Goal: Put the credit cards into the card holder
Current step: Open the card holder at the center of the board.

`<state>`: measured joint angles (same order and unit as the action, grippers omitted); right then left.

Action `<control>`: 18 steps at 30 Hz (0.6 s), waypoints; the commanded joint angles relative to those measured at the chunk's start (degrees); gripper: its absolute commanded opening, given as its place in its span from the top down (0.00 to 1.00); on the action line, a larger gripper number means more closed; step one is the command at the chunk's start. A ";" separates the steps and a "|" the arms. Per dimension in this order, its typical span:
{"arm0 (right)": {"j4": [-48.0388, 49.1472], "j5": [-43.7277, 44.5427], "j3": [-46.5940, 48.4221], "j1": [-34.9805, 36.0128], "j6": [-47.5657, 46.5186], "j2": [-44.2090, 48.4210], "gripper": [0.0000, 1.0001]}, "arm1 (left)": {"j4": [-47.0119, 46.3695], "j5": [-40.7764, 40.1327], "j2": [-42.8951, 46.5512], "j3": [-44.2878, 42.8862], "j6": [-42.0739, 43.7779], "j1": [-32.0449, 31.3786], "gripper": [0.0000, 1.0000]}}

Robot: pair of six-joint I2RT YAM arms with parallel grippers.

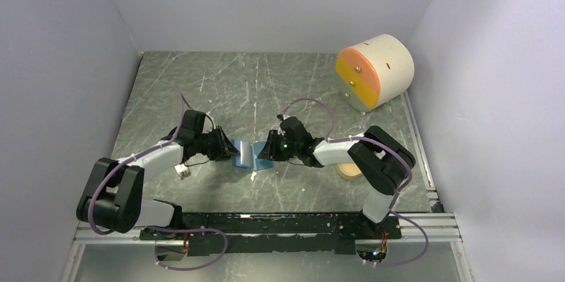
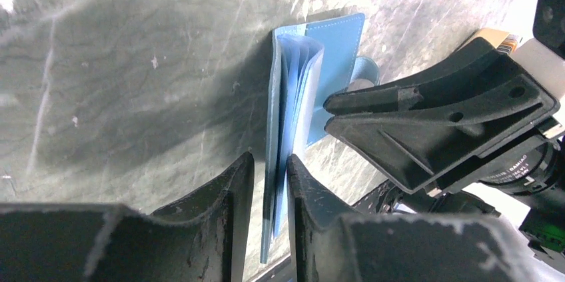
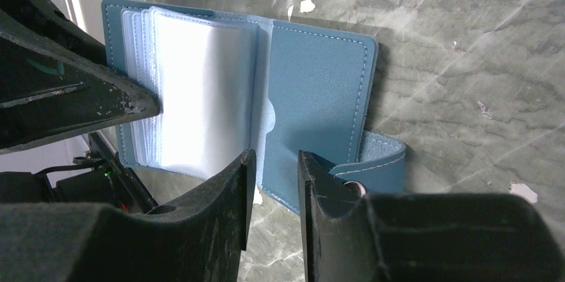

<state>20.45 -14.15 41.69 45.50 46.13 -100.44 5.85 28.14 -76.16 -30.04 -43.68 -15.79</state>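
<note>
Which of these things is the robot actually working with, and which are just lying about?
In the job: card holder, held open between left hand and right hand. No cards in view.
Lying about: drum, tan tray, white clip.

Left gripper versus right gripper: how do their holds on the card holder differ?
The left gripper pinches the half of the card holder carrying the clear sleeves; the right gripper's parted fingers rest against the bare cover beside the snap strap. The left reaches from the left, the right from the right. Only the left is closing on it, holding it open.
</note>
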 commanded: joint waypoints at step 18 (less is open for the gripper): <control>-1.34 2.26 1.22 0.66 -0.19 -2.31 0.70 | -18.12 8.61 1.02 2.44 0.73 -3.19 0.86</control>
<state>19.97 -12.67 42.61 46.09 46.28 -101.19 -3.62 31.53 -76.82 -29.12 -42.46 -17.87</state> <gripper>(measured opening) 0.301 0.174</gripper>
